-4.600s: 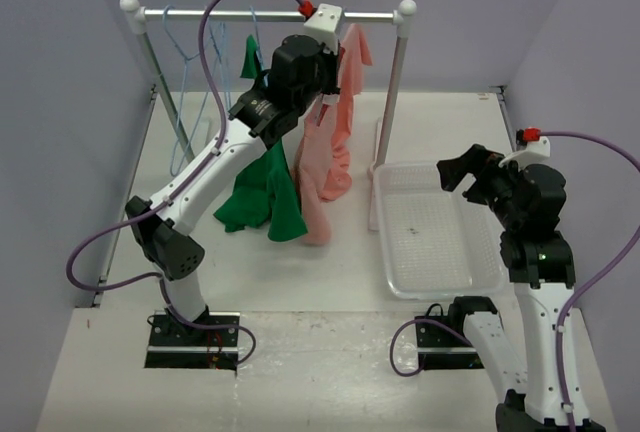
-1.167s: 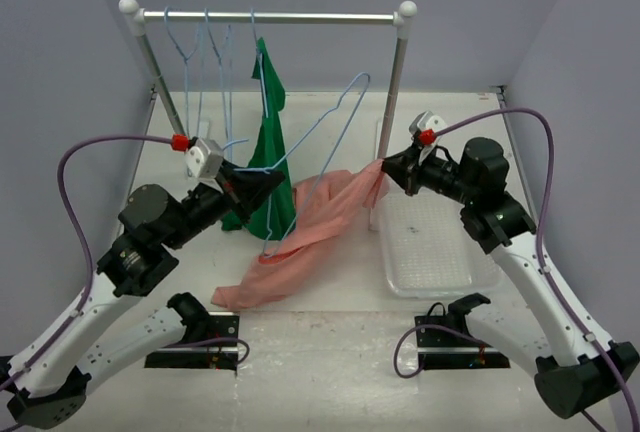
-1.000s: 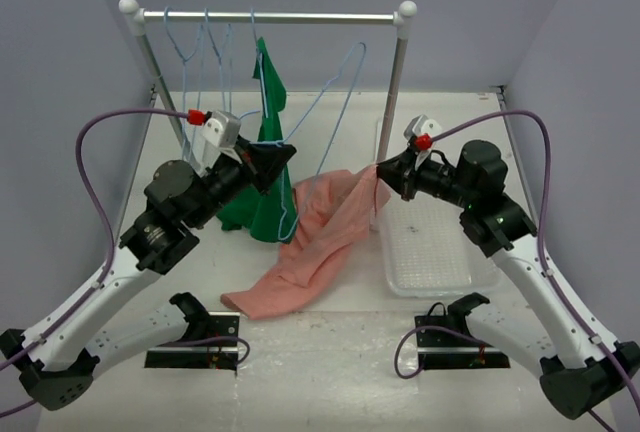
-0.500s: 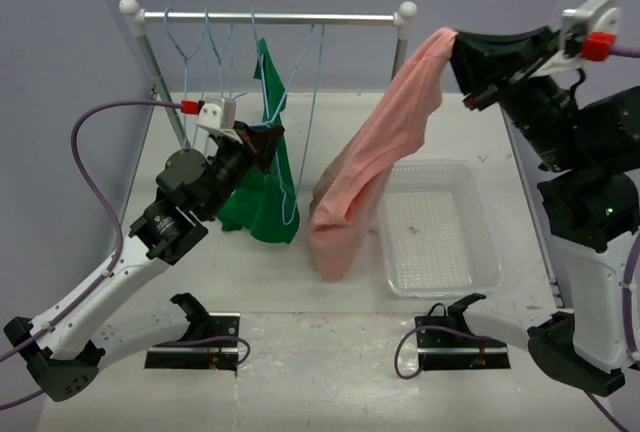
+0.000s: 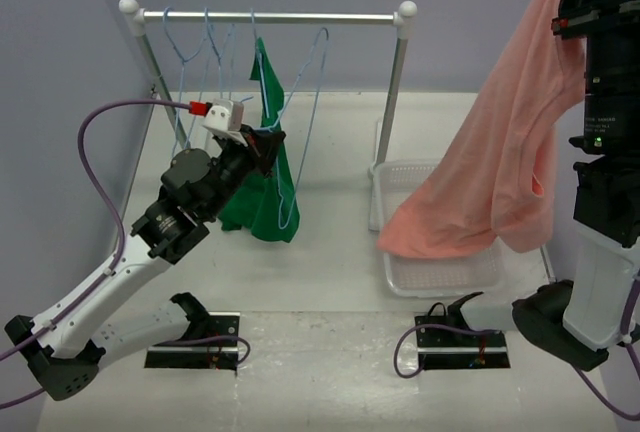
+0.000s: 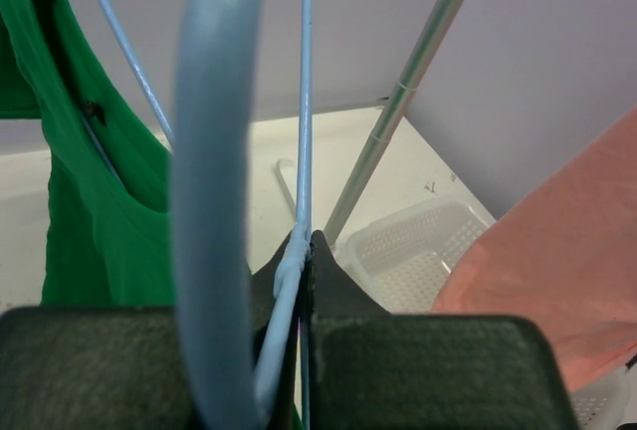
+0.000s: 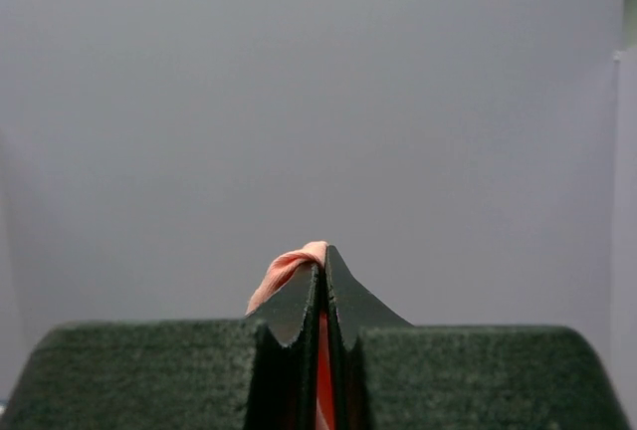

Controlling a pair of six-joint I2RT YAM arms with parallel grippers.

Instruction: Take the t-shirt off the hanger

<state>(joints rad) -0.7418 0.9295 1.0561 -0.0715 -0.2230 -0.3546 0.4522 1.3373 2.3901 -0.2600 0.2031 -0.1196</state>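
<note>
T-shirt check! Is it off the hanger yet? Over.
Left hand shut on hanger. Right hand shut on t-shirt, held high, clear of hanger. Lower end hangs over clear bin. Nothing blocking.

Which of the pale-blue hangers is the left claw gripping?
The bare hanger right of the green shirt, off the rail. The left claw is shut on its wire; the other bare hangers hang left of the shirt, untouched.
</note>
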